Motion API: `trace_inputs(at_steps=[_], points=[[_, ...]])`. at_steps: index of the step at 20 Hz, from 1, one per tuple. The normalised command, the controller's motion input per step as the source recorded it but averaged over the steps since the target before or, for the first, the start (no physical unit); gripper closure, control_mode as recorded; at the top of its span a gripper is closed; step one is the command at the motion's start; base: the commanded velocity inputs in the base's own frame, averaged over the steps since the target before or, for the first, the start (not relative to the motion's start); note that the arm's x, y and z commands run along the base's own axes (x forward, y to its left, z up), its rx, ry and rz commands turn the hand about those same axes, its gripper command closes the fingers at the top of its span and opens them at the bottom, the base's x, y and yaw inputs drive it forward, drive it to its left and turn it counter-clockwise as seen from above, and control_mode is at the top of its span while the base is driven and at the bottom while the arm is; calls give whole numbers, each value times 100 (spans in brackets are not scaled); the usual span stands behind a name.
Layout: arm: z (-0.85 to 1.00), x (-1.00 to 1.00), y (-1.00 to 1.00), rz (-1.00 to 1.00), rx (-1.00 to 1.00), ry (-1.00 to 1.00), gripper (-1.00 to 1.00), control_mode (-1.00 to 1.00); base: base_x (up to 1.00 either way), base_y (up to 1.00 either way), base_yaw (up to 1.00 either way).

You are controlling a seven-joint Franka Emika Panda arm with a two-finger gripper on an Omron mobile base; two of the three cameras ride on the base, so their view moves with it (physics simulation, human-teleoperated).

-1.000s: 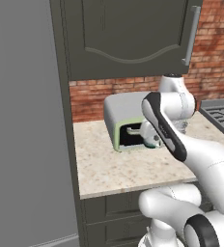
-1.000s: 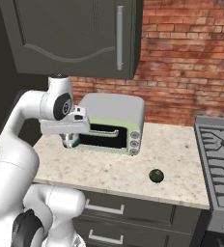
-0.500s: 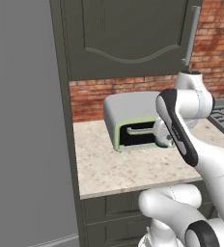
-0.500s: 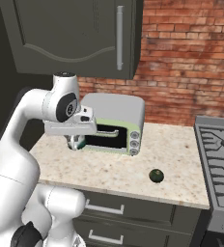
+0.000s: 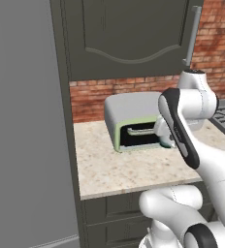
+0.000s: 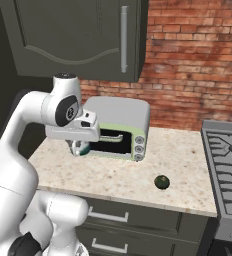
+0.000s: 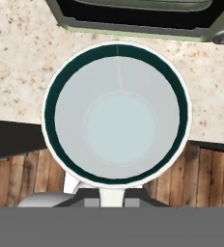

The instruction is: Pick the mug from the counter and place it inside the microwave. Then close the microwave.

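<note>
Seen from the hand camera, the mug (image 7: 116,116) is clenched in the gripper (image 7: 113,193), which pinches its handle at 6 o'clock (pale inside, dark teal band under a white lip). It hangs lifted above the counter (image 7: 22,62), whose edge crosses beneath it, with wooden floor (image 7: 208,176) below. At 12 o'clock beyond sits the toaster oven (image 7: 143,19). From the right base camera, the mug (image 6: 80,148) hangs before the oven's left end, and a small dark round object (image 6: 161,182) lies toward 4 o'clock on the counter.
</note>
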Motion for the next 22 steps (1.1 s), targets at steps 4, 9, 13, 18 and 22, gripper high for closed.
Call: trace_inputs(at_steps=[4, 9, 13, 18, 22], points=[[0, -6, -8, -13, 0, 0, 100, -100, 0, 0, 0], [0, 0, -5, -4, 0, 0, 100, -100, 0, 0, 0], [0, 0, 0, 0, 0, 0, 100, -100, 0, 0, 0], [0, 0, 0, 0, 0, 0, 100, -100, 0, 0, 0], [0, 0, 0, 0, 0, 0, 100, 100, -13, 0, 0]])
